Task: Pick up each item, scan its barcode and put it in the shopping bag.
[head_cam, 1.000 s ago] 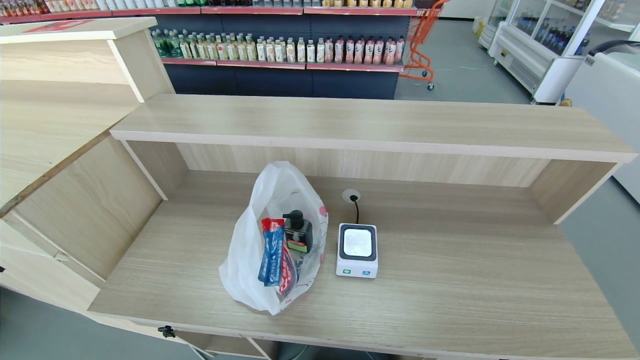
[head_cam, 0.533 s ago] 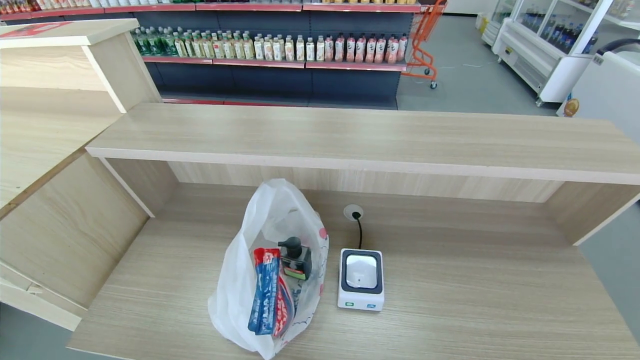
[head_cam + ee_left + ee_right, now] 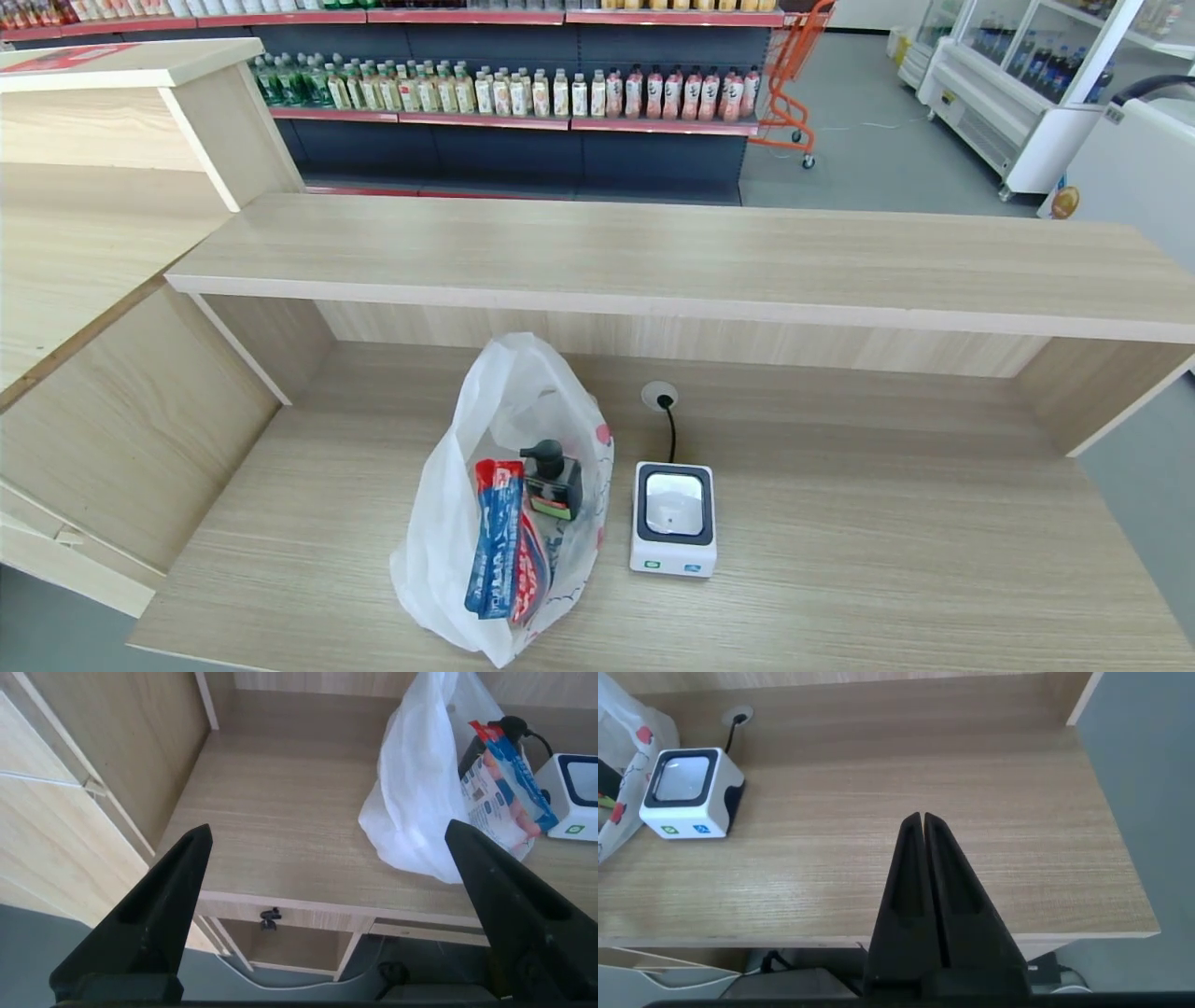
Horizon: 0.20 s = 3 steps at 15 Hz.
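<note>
A white plastic shopping bag (image 3: pixel 471 523) stands on the wooden counter (image 3: pixel 840 551), left of centre. Inside it sit a red-and-blue pack (image 3: pixel 499 541) and a dark pump bottle (image 3: pixel 551 481). Just right of the bag is the white barcode scanner (image 3: pixel 673 518) with its glass window facing up and a black cable running back. My left gripper (image 3: pixel 327 854) is open and held above the counter's front left edge, with the bag (image 3: pixel 420 793) and the pack (image 3: pixel 509 775) off to one side. My right gripper (image 3: pixel 923 826) is shut and empty above the counter's right part, well away from the scanner (image 3: pixel 687 793).
A raised wooden ledge (image 3: pixel 653 261) runs along the back of the counter, with side panels at both ends. A cable hole (image 3: pixel 659 397) sits behind the scanner. Beyond are drink shelves (image 3: pixel 513 93), an orange trolley (image 3: pixel 789 75) and white freezers (image 3: pixel 1018 84).
Across the earlier frames the head view shifted, so the counter appears lower and nearer; that is camera motion. The bag, its contents and the scanner have stayed put.
</note>
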Tool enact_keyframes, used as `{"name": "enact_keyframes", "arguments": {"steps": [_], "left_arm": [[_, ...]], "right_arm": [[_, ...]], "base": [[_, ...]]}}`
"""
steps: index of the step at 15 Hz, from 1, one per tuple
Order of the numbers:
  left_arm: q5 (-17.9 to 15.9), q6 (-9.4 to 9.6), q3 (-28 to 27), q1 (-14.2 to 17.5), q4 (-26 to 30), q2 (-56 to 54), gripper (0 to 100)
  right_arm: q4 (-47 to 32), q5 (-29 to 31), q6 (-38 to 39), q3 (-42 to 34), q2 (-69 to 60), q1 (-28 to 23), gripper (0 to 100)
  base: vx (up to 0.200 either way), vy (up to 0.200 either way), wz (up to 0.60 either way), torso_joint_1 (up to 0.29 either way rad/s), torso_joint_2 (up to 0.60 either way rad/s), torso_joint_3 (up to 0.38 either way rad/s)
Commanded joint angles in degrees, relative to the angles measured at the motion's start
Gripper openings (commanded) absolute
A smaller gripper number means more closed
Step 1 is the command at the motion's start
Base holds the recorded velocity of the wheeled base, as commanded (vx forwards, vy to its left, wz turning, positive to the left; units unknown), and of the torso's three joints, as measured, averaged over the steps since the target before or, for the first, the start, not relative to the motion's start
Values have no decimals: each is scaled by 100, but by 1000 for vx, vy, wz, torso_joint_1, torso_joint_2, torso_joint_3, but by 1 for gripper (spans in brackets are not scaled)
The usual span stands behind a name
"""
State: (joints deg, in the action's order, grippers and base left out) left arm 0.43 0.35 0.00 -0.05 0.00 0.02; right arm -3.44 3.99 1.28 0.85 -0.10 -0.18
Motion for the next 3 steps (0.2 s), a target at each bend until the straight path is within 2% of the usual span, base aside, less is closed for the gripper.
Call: {"name": "enact_keyframes", "arguments": {"steps": [1,3], "left_arm": [[1,0,0,-4,0,-2,100],[1,0,0,-4,0,-2,100]], "right_arm": [[1,6,-5,-6,10,1,0],[1,-3,-5,-6,10,1,0]], "base": [[0,0,0,0,0,0],[0,0,0,0,0,0]]}}
